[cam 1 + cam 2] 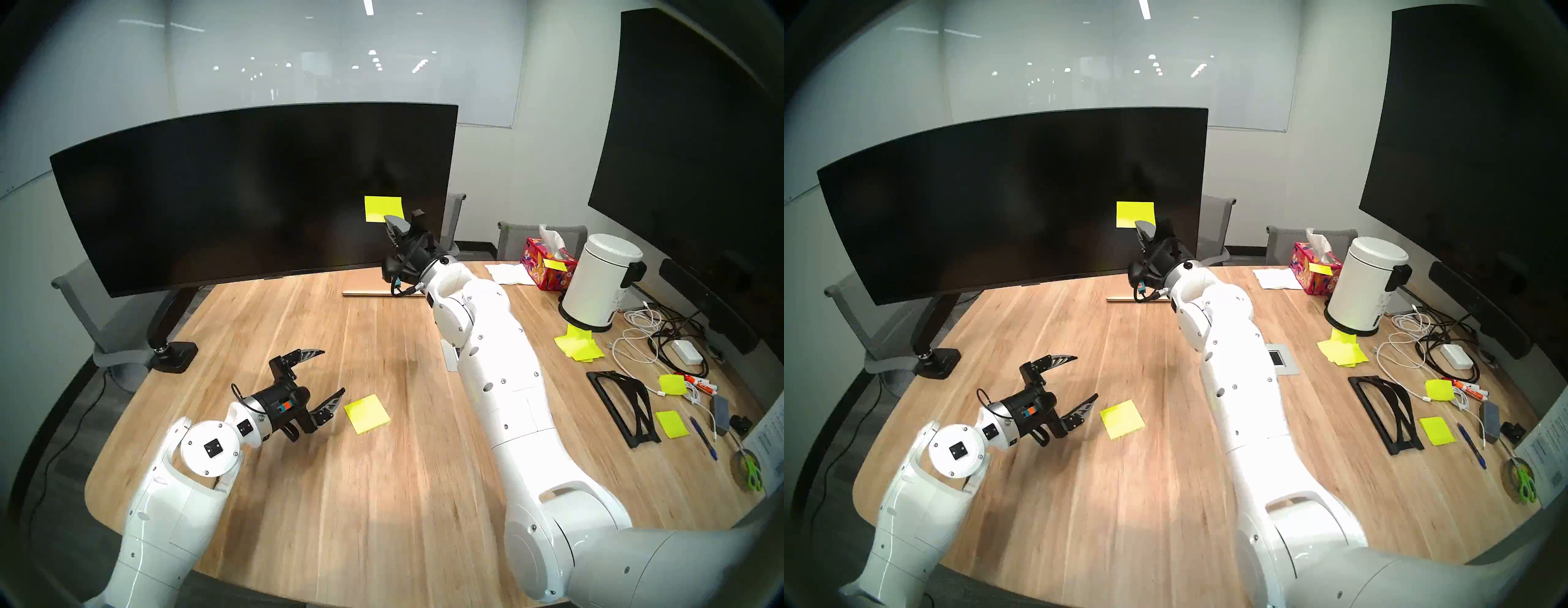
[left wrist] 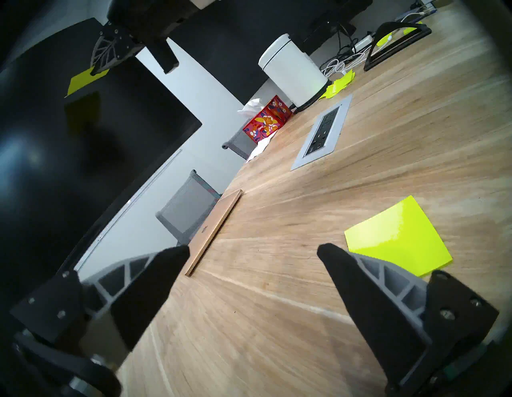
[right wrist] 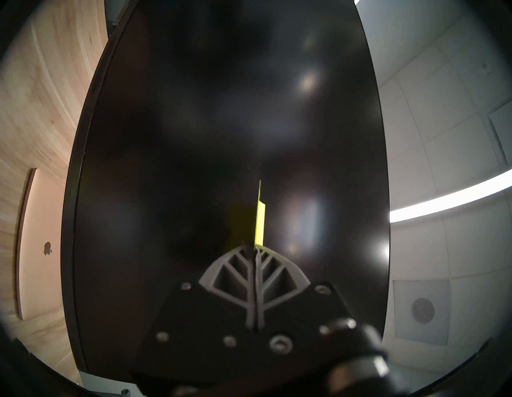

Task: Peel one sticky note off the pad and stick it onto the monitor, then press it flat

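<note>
- The monitor (image 1: 237,195) stands at the table's far side.
- The right gripper (image 1: 392,220), clamped on the sticky note (image 1: 382,208), holds it against or just before the right half.
- The left gripper (image 1: 326,382) gapes empty beside the pad (image 1: 367,414).

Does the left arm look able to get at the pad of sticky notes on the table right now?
Probably yes. The left gripper hangs open just beside the pad, with only bare table between them. The right gripper is up at the monitor, shut on the sticky note.
</note>
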Robot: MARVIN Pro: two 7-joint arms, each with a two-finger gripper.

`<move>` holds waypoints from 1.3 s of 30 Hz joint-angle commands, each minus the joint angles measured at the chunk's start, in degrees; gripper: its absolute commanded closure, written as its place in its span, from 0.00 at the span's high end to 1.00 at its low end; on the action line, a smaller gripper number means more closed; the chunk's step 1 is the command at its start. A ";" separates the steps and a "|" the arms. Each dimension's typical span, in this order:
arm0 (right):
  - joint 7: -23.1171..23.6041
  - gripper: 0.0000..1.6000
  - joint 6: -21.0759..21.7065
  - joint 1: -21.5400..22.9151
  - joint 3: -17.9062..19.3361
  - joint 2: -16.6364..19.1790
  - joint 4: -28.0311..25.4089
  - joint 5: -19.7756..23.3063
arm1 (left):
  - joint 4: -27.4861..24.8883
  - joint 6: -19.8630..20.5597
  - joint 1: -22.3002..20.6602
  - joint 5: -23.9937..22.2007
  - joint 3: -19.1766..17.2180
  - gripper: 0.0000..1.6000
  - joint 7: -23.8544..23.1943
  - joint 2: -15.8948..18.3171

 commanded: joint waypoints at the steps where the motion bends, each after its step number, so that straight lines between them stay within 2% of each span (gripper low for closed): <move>1: 0.60 0.00 0.15 2.29 -0.06 -0.81 -0.28 0.10 | -1.32 -0.17 -0.19 0.16 -0.01 1.00 0.02 0.15; 16: 0.19 0.00 1.06 3.98 0.08 -1.25 2.33 0.13 | -1.32 -0.18 -0.19 0.18 -0.02 1.00 0.01 0.13; 29: -0.46 0.00 1.58 6.95 -0.27 -1.40 6.94 -0.29 | -1.27 -0.22 -0.21 0.17 -0.03 1.00 -0.01 0.11; 39: -1.09 0.00 2.15 5.58 -0.94 -1.79 6.85 -0.20 | -1.32 -0.19 -0.18 0.20 -0.04 1.00 -0.02 0.10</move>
